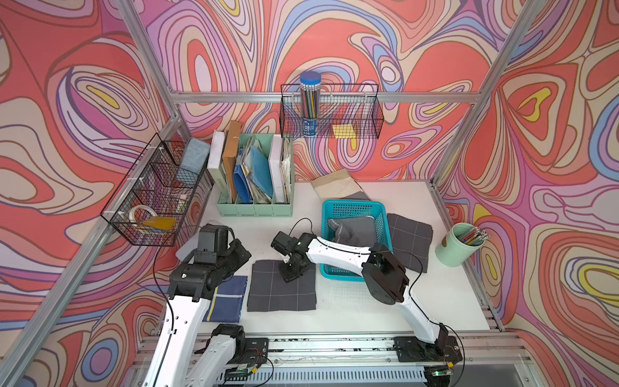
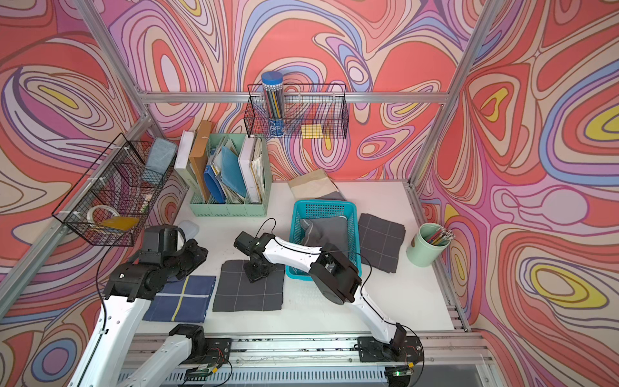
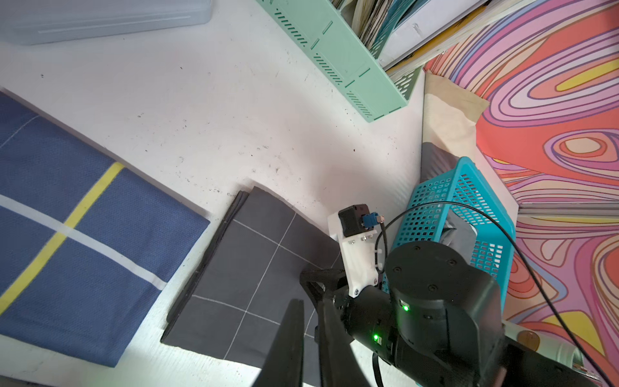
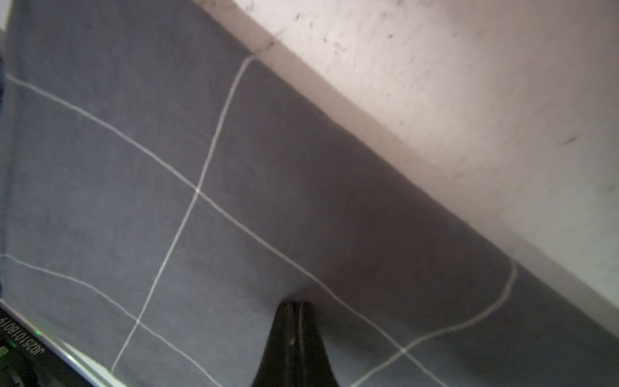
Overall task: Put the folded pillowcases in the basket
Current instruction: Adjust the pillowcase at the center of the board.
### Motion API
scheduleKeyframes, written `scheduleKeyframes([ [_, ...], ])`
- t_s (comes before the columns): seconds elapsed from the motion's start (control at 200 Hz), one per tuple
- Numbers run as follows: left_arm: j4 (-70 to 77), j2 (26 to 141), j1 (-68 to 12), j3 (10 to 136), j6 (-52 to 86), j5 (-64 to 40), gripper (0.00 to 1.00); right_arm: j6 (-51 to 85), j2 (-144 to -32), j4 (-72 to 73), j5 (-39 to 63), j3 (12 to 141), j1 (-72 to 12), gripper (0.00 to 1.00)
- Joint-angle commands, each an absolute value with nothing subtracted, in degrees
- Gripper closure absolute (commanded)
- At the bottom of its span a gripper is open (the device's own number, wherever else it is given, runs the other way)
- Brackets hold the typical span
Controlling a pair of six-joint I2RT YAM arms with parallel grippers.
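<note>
The right gripper, jaws pressed together, pinches the grey pillowcase lying flat beneath it, beside the basket. The left gripper hovers nearly closed, holding nothing. A printed serial code is legible.

Right arm across basket rim

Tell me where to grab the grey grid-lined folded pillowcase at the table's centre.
Grip the folded pillowcase at its edge nearest the basket, coming from above. It lies flat, so only a pinched edge offers purchase, and that edge makes the carry short.
</note>
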State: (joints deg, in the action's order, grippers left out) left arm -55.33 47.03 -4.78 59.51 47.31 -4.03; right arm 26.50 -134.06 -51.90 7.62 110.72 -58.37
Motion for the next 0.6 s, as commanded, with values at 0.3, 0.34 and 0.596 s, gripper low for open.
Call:
scheduleKeyframes([
  [0.3,-54.26,47.77,-4.3,60.83,44.09,-0.89,0.81,20.98,-141.3,-53.59,-0.22,122.93,-55.02,1.0],
  [0.34,-53.83,47.64,-4.31,60.69,43.8,-1.0,0.81,20.49,-139.43,-52.28,0.18,122.1,-55.04,1.0],
  [0.596,-49.91,52.94,-3.76,59.46,42.0,-4.63,0.78,25.25,-120.28,-47.32,-2.54,103.51,-55.69,1.0],
])
